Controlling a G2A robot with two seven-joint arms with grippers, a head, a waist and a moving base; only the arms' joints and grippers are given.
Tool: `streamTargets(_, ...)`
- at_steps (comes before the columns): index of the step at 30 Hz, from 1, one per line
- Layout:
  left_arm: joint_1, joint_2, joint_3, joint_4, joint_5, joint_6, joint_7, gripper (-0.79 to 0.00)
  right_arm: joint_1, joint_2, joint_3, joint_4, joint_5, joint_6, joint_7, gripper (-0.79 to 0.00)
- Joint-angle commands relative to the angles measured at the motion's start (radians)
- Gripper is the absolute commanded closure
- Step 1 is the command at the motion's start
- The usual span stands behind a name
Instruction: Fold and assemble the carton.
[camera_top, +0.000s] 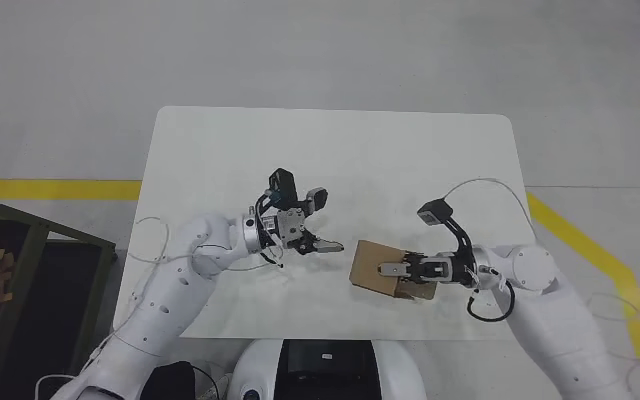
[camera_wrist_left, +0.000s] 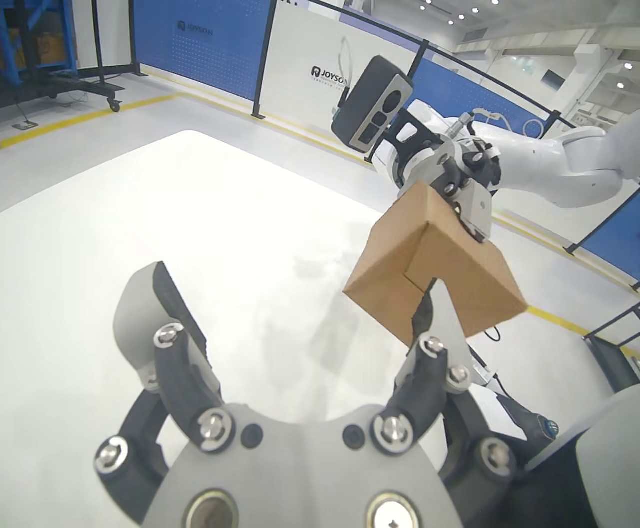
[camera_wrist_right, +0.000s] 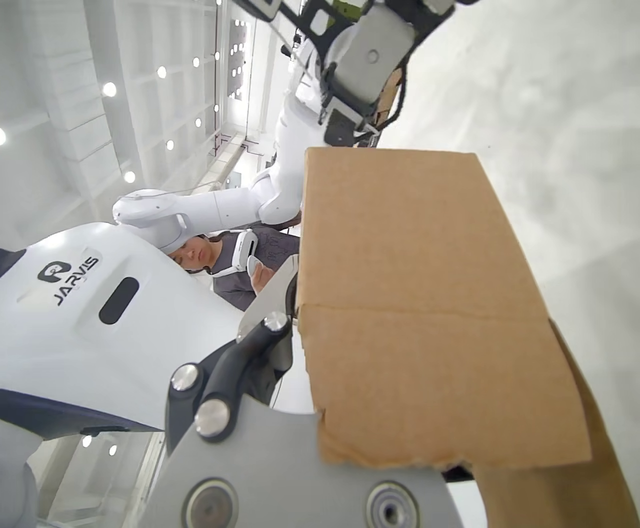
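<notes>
Item under inspection: one brown cardboard carton, box-shaped, its visible faces plain brown. A straight seam runs across one face in the right wrist view, and a loose flap sticks out past a ragged cut edge nearest that wrist. In the left wrist view the panels meet at a closed corner with a short slit below it.

Location: the carton sits over the front half of the white rounded-corner desk, to the right of centre. It is tilted with one corner pointing downward. Whether that corner touches the desk cannot be told.

Right arm: the right jaws are clamped on the carton. One finger lies flat across the upper face and the other is inside the carton, pinching the same wall. A black wrist camera stands above the grip.

Left arm: the left jaws are spread wide with nothing between them. They are aimed at the carton and sit near it, and the top view shows bare desk between the two.

Markings: the white wall panel and the blue wall panel behind the desk each carry a logo with a line of lettering, noted here but not transcribed.

Surroundings: yellow floor lines run past both ends of the desk. A dark wheeled rack stands in front of the blue panel.
</notes>
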Motion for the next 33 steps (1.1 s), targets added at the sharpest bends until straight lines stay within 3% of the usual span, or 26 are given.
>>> streamTargets(1,0.016,0.008,-0.021,-0.011,0.047,-0.024,-0.007,-0.785,0.032,-0.006,-0.029,0.025,-0.028,0.018,-0.01,0.0)
streamTargets(6,0.067,0.026,-0.049,-0.029,0.141,-0.079,-0.022,-0.785,0.132,-0.029,-0.129,0.094,-0.113,0.055,-0.04,0.0)
streamTargets(19,0.166,0.068,-0.111,-0.053,0.287,-0.079,0.005,-0.785,0.385,-0.118,-0.367,0.346,-0.161,0.058,-0.027,0.0)
streamTargets(21,0.166,0.071,-0.116,-0.048,0.295,-0.079,0.017,-0.785,0.409,-0.128,-0.386,0.375,-0.161,0.052,-0.017,-0.348)
streamTargets(22,0.164,0.071,-0.117,-0.045,0.3,-0.079,0.02,-0.785,0.416,-0.132,-0.392,0.388,-0.157,0.046,-0.015,-0.785)
streamTargets(28,0.148,0.069,-0.108,-0.04,0.314,-0.073,0.057,-0.785,0.428,-0.14,-0.384,0.45,-0.108,-0.003,-0.003,-0.785)
streamTargets(33,0.148,0.069,-0.108,-0.04,0.314,-0.073,0.057,-0.785,0.369,-0.121,-0.322,0.426,-0.029,-0.049,0.028,-0.785)
